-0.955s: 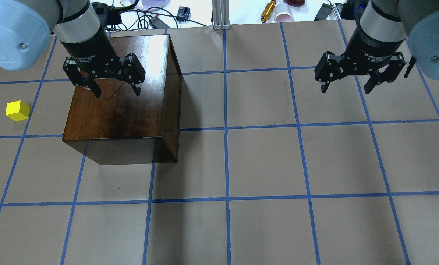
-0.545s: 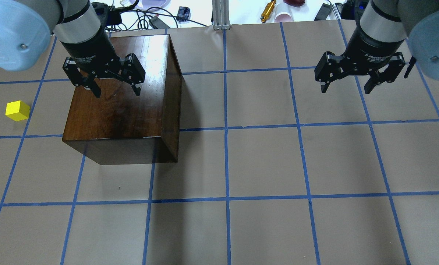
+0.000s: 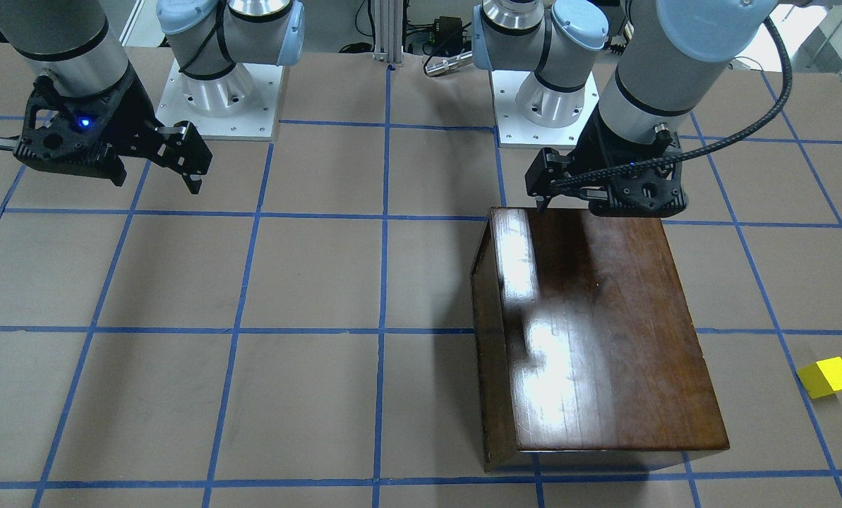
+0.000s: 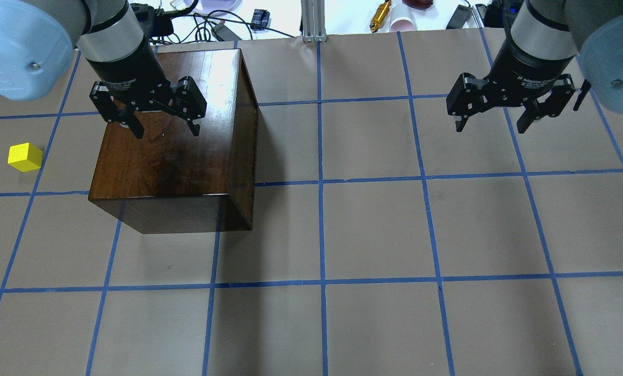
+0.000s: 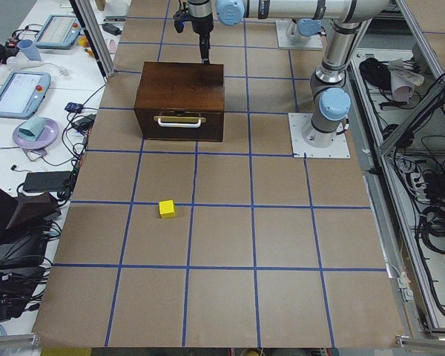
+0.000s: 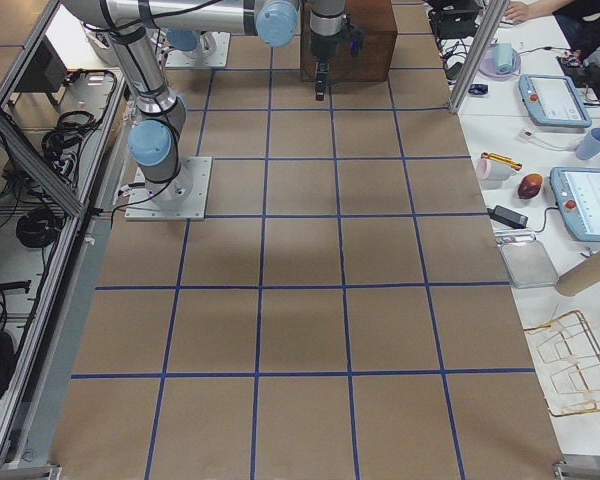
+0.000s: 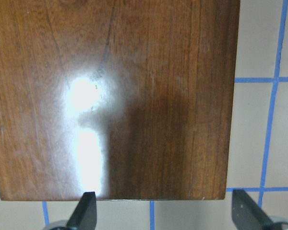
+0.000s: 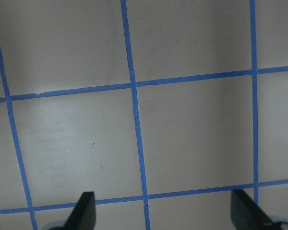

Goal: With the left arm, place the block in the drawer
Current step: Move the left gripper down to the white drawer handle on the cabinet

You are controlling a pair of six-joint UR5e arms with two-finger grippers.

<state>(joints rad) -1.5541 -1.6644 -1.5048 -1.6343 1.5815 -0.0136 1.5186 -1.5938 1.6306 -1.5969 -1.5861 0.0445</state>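
Note:
The yellow block [image 4: 25, 157] lies on the table to the left of the dark-brown wooden box [image 4: 170, 156]; it also shows in the front view [image 3: 826, 377] and the left side view [image 5: 167, 208]. The drawer [image 5: 179, 124] is shut, its front and metal handle visible only in the left side view. My left gripper [image 4: 167, 130] hovers open and empty above the box top, well apart from the block. The left wrist view shows the glossy box top [image 7: 115, 96] between its fingertips. My right gripper [image 4: 491, 128] hangs open and empty over bare table at the right.
The table is brown paper with a blue tape grid. Cables, a gold cylinder [image 4: 380, 15] and an aluminium post [image 4: 314, 21] lie beyond the far edge. The two arm bases [image 3: 216, 92] [image 3: 544, 92] stand on the robot's side.

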